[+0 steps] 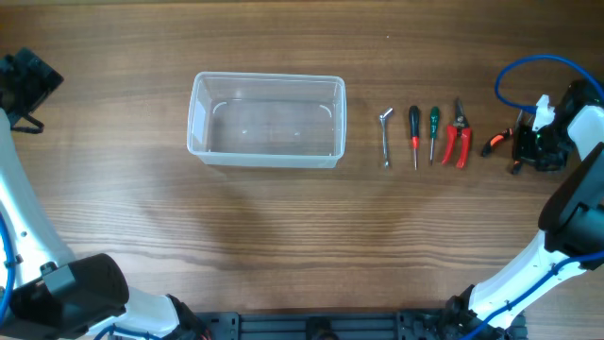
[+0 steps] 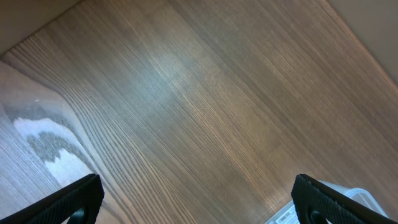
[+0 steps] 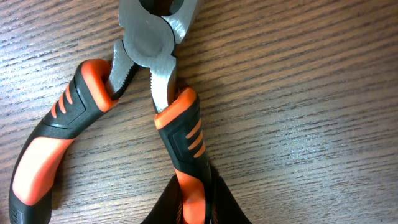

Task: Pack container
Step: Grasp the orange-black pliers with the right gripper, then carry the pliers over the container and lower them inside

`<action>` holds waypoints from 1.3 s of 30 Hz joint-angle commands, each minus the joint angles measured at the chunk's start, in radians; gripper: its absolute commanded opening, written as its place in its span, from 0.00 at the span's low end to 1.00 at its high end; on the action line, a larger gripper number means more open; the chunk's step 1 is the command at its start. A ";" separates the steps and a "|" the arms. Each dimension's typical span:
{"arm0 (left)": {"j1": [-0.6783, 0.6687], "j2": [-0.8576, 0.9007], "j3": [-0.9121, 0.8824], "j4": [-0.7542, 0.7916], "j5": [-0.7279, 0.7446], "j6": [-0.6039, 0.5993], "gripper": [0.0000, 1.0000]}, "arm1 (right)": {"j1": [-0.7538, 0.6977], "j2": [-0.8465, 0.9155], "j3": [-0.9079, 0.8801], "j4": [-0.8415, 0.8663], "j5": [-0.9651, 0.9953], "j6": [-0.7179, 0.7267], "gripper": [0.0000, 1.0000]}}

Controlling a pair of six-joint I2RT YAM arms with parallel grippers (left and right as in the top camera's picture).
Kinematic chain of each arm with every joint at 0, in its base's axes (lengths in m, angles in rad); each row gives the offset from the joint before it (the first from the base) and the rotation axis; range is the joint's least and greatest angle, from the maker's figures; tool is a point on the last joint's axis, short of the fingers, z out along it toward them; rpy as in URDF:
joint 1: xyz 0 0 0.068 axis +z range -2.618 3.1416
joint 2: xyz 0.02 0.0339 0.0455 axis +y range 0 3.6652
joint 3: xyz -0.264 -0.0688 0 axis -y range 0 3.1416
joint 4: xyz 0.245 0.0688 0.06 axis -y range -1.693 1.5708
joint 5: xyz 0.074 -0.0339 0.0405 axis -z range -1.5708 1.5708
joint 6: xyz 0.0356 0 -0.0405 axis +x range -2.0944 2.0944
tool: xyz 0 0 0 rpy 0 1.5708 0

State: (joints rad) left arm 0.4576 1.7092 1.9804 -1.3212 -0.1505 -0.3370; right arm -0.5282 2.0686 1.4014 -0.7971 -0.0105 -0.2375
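Note:
The clear plastic container [image 1: 267,120] stands empty on the table, left of centre; a corner of it shows in the left wrist view [image 2: 364,199]. My right gripper [image 1: 525,144] at the far right is shut on one handle of orange-and-black pliers [image 3: 186,143], which rest on the wood; in the overhead view the pliers [image 1: 495,142] poke out to its left. My left gripper [image 2: 199,202] is open and empty over bare wood at the far left [image 1: 24,85].
A row of tools lies right of the container: a silver wrench [image 1: 385,135], a black-handled screwdriver [image 1: 413,135], a green-handled screwdriver [image 1: 433,132] and red pruning shears [image 1: 458,137]. A blue cable [image 1: 528,71] loops above the right arm.

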 commanded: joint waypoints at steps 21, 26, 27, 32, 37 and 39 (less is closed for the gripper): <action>0.005 0.002 0.003 0.000 0.012 0.016 1.00 | 0.200 -0.319 0.422 -0.262 -0.216 0.178 0.04; 0.005 0.002 0.003 0.000 0.012 0.016 1.00 | 0.492 -0.460 0.439 -0.217 -0.280 -0.005 0.04; 0.005 0.002 0.003 0.000 0.012 0.016 1.00 | 0.543 -0.468 0.439 -0.207 -0.279 -0.030 0.04; 0.005 0.002 0.003 0.000 0.012 0.016 1.00 | 0.863 -0.450 0.439 -0.151 -0.279 -0.233 0.04; 0.005 0.002 0.003 0.000 0.012 0.016 1.00 | 1.049 -0.315 0.438 -0.116 -0.278 -0.458 0.04; 0.005 0.002 0.003 0.000 0.012 0.016 1.00 | 1.078 -0.213 0.439 -0.114 -0.275 -0.592 0.04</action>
State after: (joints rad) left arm 0.4576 1.7092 1.9804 -1.3212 -0.1501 -0.3370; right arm 0.5247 1.7348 1.8297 -0.9188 -0.2802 -0.5949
